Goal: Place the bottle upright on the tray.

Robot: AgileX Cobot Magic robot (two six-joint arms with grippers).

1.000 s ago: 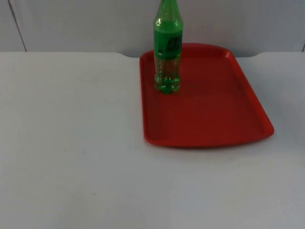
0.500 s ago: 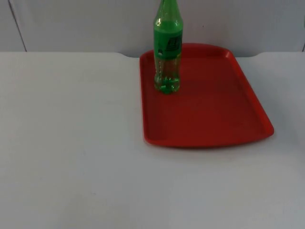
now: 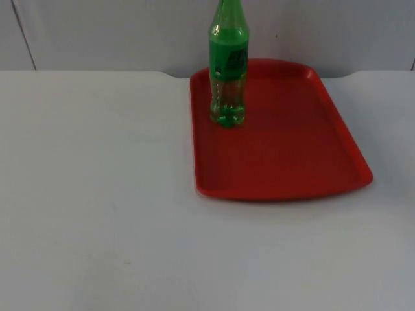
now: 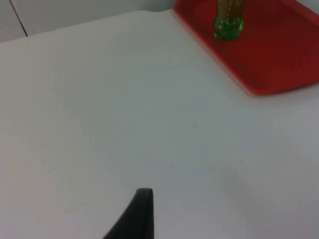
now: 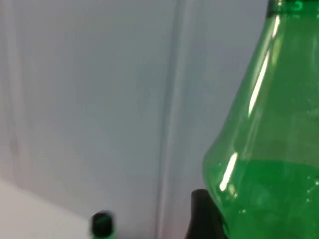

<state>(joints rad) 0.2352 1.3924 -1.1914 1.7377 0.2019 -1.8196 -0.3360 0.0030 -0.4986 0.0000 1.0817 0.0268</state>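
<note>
Table [image 3: 97, 214]: white top, matte, plain; runs back to the wall, with a shallow notch in its far edge behind the tray.
Wall [image 3: 117, 32]: grey partition panels, one dark vertical seam at the far left; in the right wrist view it stands as pale panels behind the held bottle.
Tray [image 3: 292, 155]: red, rectangular, rounded corners, low raised rim; lies flat on the table right of centre, its far edge near the wall.
Bottle [image 3: 227, 71]: green plastic, green label round the middle, clear lower part with green base; stands upright on the tray, in its far left corner, just inside the rim. Neck runs out past the frame.
Left gripper [image 4: 139, 214]: over bare table, well apart from the tray and bottle; one black fingertip in sight, how far open I cannot tell, nothing seen in its hold.
Right gripper [image 5: 202, 214]: holding a second green bottle; one black fingertip against the green plastic.
</note>
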